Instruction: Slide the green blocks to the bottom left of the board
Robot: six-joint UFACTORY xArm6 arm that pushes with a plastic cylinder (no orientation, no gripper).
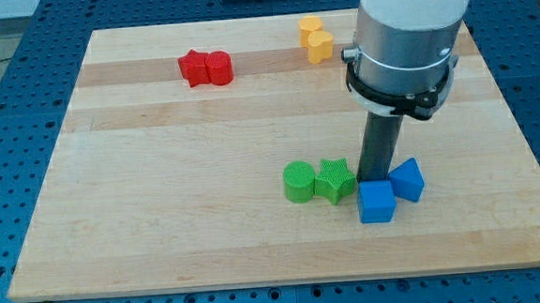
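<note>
The wooden board (pixel 159 177) fills the counter, and the arm (pixel 404 40) comes down from the view's top right. There are no jaws on this rig, only a dark rod, so nothing opens, closes or grips. The tip (pixel 375 179) sits low behind the blue cube (pixel 377 202), its very end partly hidden, just at three o'clock of the green pair. The blue wedge-like block (pixel 408 179) lies at the rod's four o'clock, touching the cube.

The green cylinder (pixel 299 182) and the green star block (pixel 335 180) sit side by side, touching, below board centre, with the target corner off at their eight o'clock. They look light, rigid and likely to slide easily; the round one may well roll off line, the star could pivot. Best contact is judged to be the star's right-hand face, pushing both along together.

Two red blocks (pixel 206 68) sit at eleven o'clock, two yellow blocks (pixel 317 38) at twelve, well apart from the action.
</note>
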